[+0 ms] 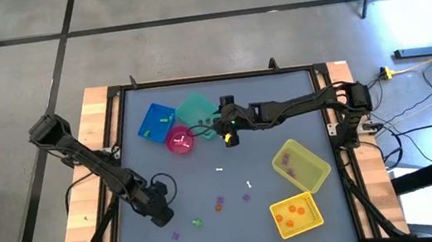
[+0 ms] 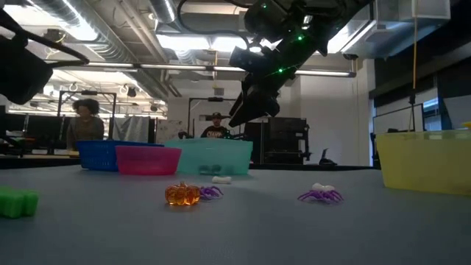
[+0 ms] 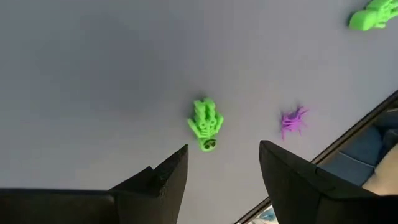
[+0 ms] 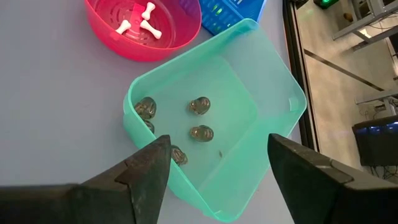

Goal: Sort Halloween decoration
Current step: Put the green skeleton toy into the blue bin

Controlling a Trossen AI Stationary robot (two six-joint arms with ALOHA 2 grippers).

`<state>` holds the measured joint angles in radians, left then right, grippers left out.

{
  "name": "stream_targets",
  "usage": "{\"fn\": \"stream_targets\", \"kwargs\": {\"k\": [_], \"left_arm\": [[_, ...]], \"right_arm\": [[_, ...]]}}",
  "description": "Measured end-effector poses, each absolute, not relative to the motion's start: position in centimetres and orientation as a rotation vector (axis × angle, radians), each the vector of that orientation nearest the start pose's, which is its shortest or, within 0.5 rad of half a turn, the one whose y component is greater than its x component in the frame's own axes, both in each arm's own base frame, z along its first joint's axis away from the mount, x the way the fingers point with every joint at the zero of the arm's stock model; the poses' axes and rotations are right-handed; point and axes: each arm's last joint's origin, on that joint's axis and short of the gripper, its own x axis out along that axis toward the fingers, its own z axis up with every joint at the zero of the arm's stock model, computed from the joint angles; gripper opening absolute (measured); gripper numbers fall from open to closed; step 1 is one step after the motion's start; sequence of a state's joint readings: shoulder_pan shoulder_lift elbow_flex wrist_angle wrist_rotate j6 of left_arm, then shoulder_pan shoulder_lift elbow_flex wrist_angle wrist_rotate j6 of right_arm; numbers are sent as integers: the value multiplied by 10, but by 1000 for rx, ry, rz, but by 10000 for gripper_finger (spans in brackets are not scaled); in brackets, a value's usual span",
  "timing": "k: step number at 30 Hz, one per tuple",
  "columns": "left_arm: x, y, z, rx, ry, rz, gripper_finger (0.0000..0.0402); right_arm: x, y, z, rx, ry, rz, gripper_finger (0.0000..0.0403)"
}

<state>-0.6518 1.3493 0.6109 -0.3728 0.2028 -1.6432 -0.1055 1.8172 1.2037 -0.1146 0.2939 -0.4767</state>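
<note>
My left gripper is open and hovers low near the table's near edge. A green skeleton trinket lies flat just ahead of its fingers, with a purple spider beside it. My right gripper is open and empty, raised above the teal bin, in which several dark grey trinkets lie. White bones lie in the pink bin. More trinkets lie loose mid-table: an orange pumpkin, purple spiders and two white bones.
A blue bin stands beside the teal bin and pink bin at the far left. Two yellow bins stand on the right; the nearer one holds orange pieces. People show in the room beyond the table.
</note>
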Motion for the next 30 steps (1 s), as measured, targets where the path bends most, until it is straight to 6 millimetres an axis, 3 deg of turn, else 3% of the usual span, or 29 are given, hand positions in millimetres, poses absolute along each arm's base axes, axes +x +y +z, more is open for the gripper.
{"fn": "stream_targets", "kwargs": {"k": [17, 30], "left_arm": [[171, -145, 153, -1060, 1345, 355, 181], [178, -153, 133, -1043, 1416, 372, 181]], "right_arm": [[387, -49, 204, -518, 808, -201, 266], [387, -49, 204, -518, 809, -200, 266]]}}
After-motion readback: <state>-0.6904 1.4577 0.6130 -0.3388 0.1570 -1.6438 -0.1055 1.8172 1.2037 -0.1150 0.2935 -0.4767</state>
